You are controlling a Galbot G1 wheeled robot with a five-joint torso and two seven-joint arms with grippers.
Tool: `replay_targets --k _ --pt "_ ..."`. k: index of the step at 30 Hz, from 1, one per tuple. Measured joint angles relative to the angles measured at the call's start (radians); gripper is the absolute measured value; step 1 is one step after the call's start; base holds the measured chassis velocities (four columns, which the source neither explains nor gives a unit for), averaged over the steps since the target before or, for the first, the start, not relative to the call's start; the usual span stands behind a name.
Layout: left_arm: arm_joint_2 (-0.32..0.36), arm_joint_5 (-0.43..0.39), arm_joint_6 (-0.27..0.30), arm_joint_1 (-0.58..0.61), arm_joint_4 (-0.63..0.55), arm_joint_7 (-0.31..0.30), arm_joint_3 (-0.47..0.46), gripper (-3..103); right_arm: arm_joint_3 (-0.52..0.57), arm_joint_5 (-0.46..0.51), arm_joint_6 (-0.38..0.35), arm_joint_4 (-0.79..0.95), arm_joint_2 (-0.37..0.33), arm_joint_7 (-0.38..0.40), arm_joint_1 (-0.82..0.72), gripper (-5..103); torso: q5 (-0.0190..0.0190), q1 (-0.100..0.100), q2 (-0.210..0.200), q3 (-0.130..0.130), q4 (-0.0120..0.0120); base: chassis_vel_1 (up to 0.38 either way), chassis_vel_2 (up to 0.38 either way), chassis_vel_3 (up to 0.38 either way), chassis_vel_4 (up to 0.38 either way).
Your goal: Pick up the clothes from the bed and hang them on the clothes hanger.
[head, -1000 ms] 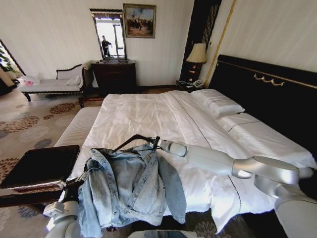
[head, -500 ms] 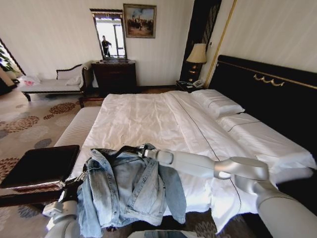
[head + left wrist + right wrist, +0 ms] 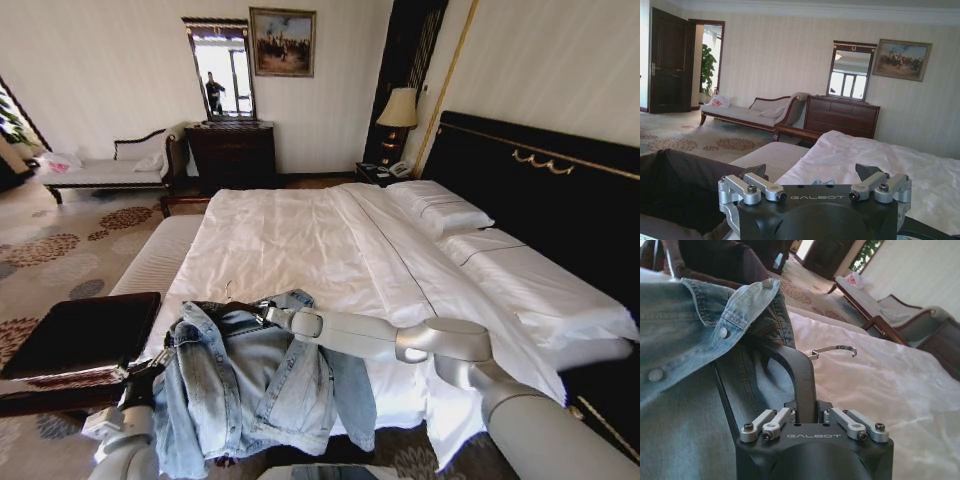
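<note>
The light-blue denim clothes (image 3: 250,390) hang over the foot corner of the bed (image 3: 300,230). My right gripper (image 3: 265,313) reaches in at the collar and is shut on the black clothes hanger (image 3: 802,380). The hanger's metal hook (image 3: 835,349) sticks out past the collar (image 3: 735,315), and its arms run under the denim (image 3: 685,340). My left gripper (image 3: 150,378) is at the jacket's left shoulder. In the left wrist view the left gripper (image 3: 815,172) has its fingers spread apart, and a scrap of blue fabric (image 3: 821,182) shows between them.
A dark-topped bench (image 3: 80,335) stands at the bed's foot, left of the jacket. Pillows (image 3: 440,208) lie against the black headboard (image 3: 540,180). A daybed (image 3: 110,170), a dresser (image 3: 232,150) and a lamp (image 3: 398,108) line the far wall. Patterned carpet (image 3: 60,240) lies open on the left.
My right arm has swung left and lower, carrying the hanger from above the jacket in under its collar. The left arm and the jacket have hardly moved.
</note>
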Motion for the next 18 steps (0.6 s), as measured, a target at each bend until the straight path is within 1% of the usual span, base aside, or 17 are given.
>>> replay_targets --k 1,3,4,6,8,9,10,11,12,14,15,18 --pt "-0.001 0.0 0.0 0.002 -0.002 0.0 -0.002 100 -0.003 0.038 0.0 0.002 0.005 0.018 -0.006 19 0.0 0.0 0.0 0.0 0.0001 0.0 0.0 0.0 0.0" --pt "-0.001 0.0 -0.001 0.002 -0.002 0.0 -0.002 100 -0.004 0.053 0.0 0.003 0.007 0.025 -0.008 19 0.0 0.0 0.0 0.0 0.0001 0.0 0.0 0.0 0.0" --pt "-0.002 0.0 -0.001 0.004 -0.005 0.0 -0.003 100 -0.006 0.102 0.0 0.011 0.012 0.047 -0.016 19 0.0 0.0 0.0 0.0 0.0 0.0 0.0 0.0 0.0" --pt "-0.005 0.001 -0.001 0.007 -0.008 0.0 -0.003 100 -0.006 0.158 0.0 0.02 0.017 0.073 -0.032 19 -0.0001 0.0 0.0 0.0 0.0 0.0 0.0 0.0 0.0" --pt "-0.007 0.004 -0.001 0.007 -0.01 0.0 -0.002 100 -0.003 0.172 0.003 0.018 0.018 0.081 -0.042 19 0.0 0.0 0.0 0.0 0.0 0.0 0.0 0.0 0.0" --pt "-0.01 0.011 -0.001 0.01 -0.014 0.0 0.003 100 0.011 0.178 0.056 -0.022 0.026 0.082 -0.07 19 0.0 0.0 0.0 0.0 0.0 0.0 0.0 0.0 0.0" --pt "-0.01 0.012 -0.001 0.01 -0.014 0.0 0.004 100 0.017 0.179 0.075 -0.036 0.029 0.081 -0.077 19 0.0001 0.0 0.0 0.0 0.0 0.0 0.0 0.0 0.0" --pt "-0.01 0.012 -0.001 0.01 -0.014 0.0 0.004 100 0.017 0.179 0.075 -0.036 0.029 0.081 -0.077 19 0.0001 0.0 0.0 0.0 0.0 0.0 0.0 0.0 0.0" --pt "-0.011 0.014 -0.001 0.011 -0.014 0.0 0.006 100 0.035 0.179 0.121 -0.066 0.04 0.08 -0.091 19 0.0001 0.0 0.0 0.0 -0.0002 0.0 0.0 0.0 0.0" --pt "-0.011 0.017 -0.001 0.011 -0.014 0.0 0.008 100 0.053 0.181 0.178 -0.094 0.058 0.067 -0.102 19 0.0002 0.0 0.0 0.0 -0.0001 0.0 0.0 0.0 0.0" --pt "-0.011 0.017 -0.001 0.011 -0.014 0.0 0.008 100 0.053 0.181 0.178 -0.094 0.058 0.067 -0.102 19 0.0002 0.0 0.0 0.0 -0.0001 0.0 0.0 0.0 0.0" --pt "-0.01 0.018 -0.001 0.008 -0.014 0.0 0.009 100 0.061 0.23 0.257 -0.136 0.088 0.033 -0.11 4 0.0003 0.0 0.0 0.0 0.0 0.0 0.0 0.0 0.0"
